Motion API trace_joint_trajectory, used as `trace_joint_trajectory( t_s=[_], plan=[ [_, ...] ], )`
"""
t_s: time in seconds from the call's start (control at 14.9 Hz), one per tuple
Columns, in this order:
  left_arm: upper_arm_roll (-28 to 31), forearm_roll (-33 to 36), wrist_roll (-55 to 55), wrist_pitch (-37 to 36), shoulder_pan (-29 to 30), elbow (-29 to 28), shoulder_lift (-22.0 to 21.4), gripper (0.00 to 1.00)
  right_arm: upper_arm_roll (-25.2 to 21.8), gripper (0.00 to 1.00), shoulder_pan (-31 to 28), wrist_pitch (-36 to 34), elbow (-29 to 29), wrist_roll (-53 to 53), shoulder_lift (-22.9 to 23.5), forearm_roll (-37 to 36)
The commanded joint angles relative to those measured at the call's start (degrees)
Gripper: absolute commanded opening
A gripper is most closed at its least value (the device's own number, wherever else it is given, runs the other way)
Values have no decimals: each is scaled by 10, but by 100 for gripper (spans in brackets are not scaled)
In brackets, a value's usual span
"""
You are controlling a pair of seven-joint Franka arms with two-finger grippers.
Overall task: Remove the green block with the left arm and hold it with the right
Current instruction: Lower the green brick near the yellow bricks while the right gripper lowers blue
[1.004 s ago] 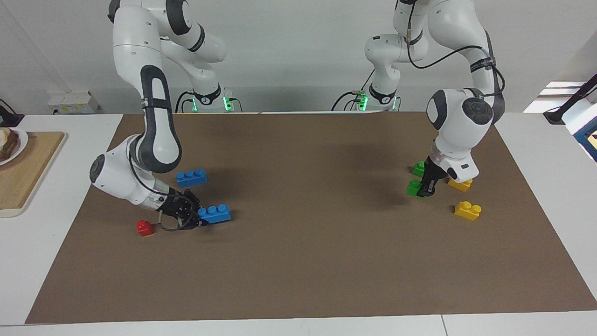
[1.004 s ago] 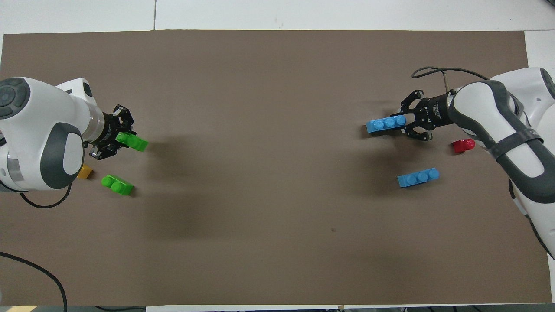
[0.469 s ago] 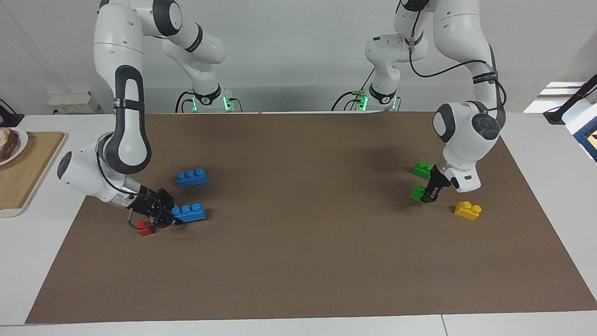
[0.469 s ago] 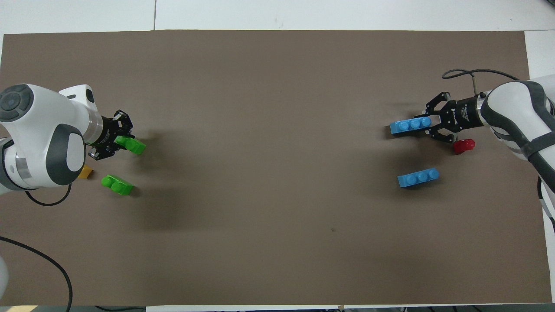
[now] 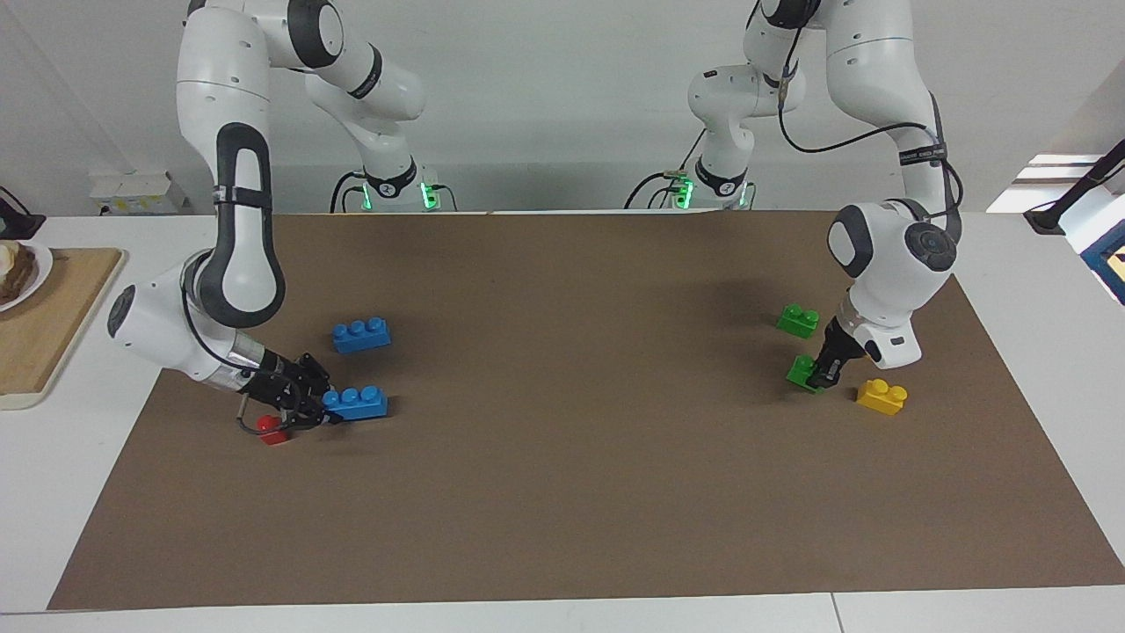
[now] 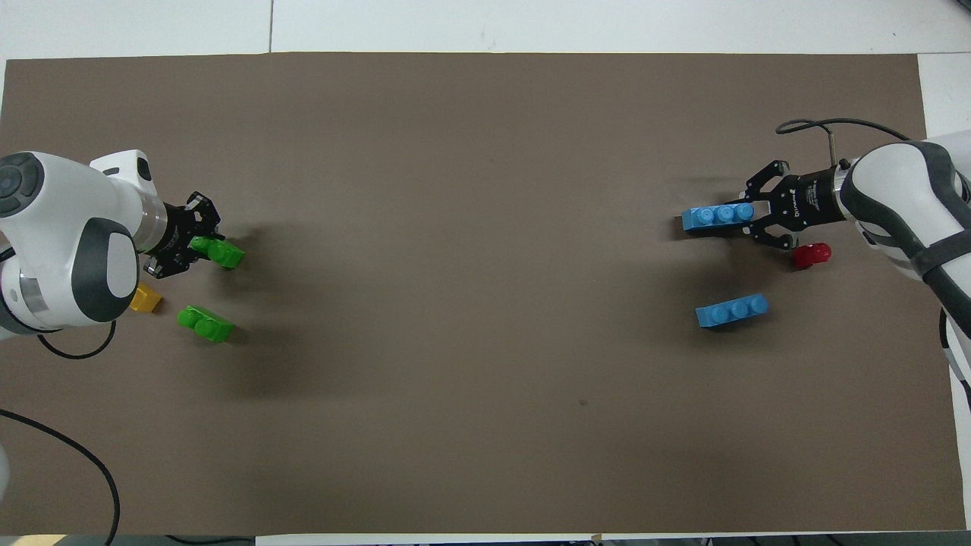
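1. Gripping the green block (image 5: 803, 371) (image 6: 218, 252), the left gripper (image 5: 824, 374) (image 6: 186, 244) sits low at the brown mat's (image 5: 562, 492) left-arm end; a yellow brick (image 5: 881, 396) lies just beside, toward 3 o'clock in the facing view.
2. The right gripper (image 5: 309, 409) (image 6: 747, 220) clamps a blue three-stud brick (image 5: 355, 403) (image 6: 717, 218) near the other end.
3. The mat's wide middle lies open.
4. All bricks are glossy, studded plastic; a second green brick (image 5: 798, 320) rests at 12 o'clock of the held one.

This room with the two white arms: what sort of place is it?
Probably a robotics lab set up for practice. Two white robot arms stand at a table covered by a brown mat. The left end effector grips a green block, and the right end effector grips a blue brick.
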Motion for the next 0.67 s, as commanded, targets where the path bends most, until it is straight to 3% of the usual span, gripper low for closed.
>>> trace_joint_trajectory(
  t_s=[0.0,0.2,0.27,0.33,0.4,0.6],
  plan=[
    [-3,-11,35,24,16,-14,6,0,7,0,-4,22,-11,11,1,-1],
    [-5,-11,53,24,24,-15,6,0,7,0,-3,26,-17,10,0,-2],
    [-4,-11,53,21,20,-14,6,19,7,0,-3,30,-23,6,-1,-2],
    [-4,-11,53,20,17,-13,6,91,7,0,-2,40,-29,5,-1,-2],
    [-4,-11,53,19,16,-12,5,100,7,0,1,45,-32,3,-2,-3],
    [-5,-11,53,6,17,-8,-2,100,7,0,4,48,-33,2,-3,-5]
  ],
)
